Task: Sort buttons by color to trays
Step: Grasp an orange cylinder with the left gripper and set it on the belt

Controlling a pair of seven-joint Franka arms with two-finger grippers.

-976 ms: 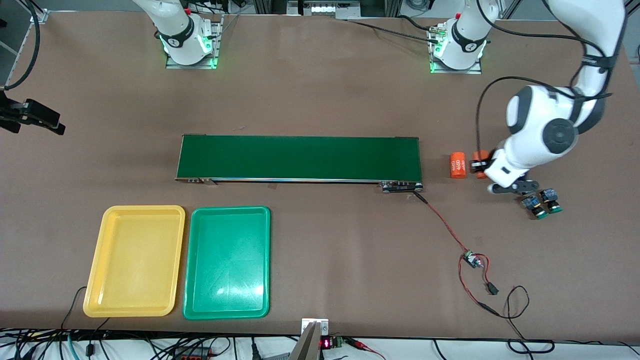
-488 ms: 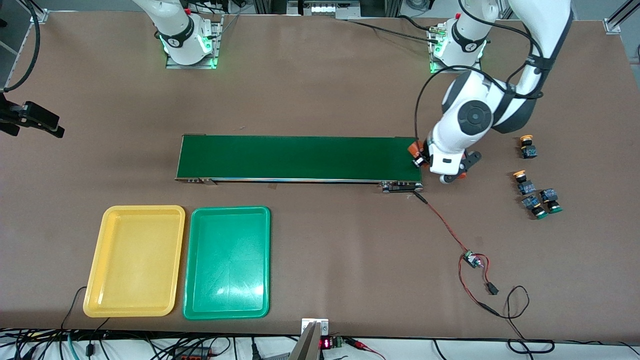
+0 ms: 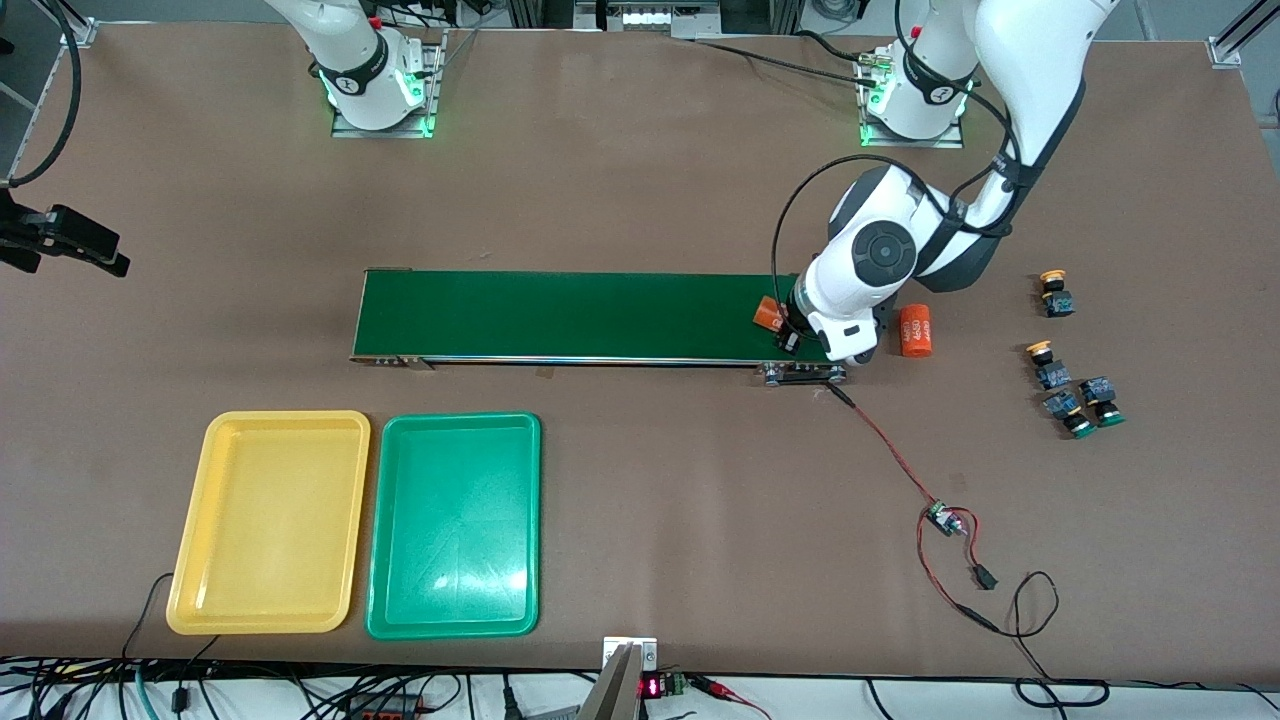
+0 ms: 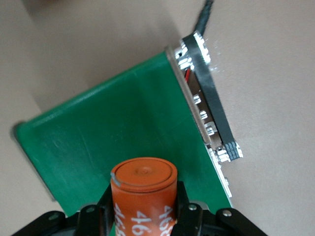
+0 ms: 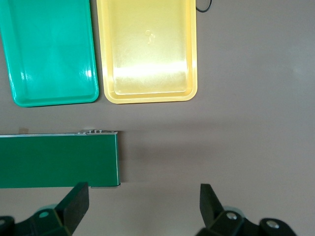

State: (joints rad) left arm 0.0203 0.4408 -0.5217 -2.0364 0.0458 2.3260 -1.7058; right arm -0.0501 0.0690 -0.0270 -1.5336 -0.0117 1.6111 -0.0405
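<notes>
Left gripper [image 4: 143, 216]: clamped on an orange cylinder [image 4: 143, 189], over the conveyor belt [image 3: 560, 315] at the left arm's end | Right gripper [image 5: 142, 204]: fingers spread wide, nothing held, waiting high above the table | Buttons [image 3: 1070, 385]: on the table toward the left arm's end, well apart from left gripper | Yellow tray [image 3: 270, 522], green tray [image 3: 455, 525]: side by side, below right gripper.

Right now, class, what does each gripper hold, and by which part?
The left gripper clamps an orange cylinder by its printed sides, over the conveyor belt. The right gripper is open and holds nothing.
</notes>
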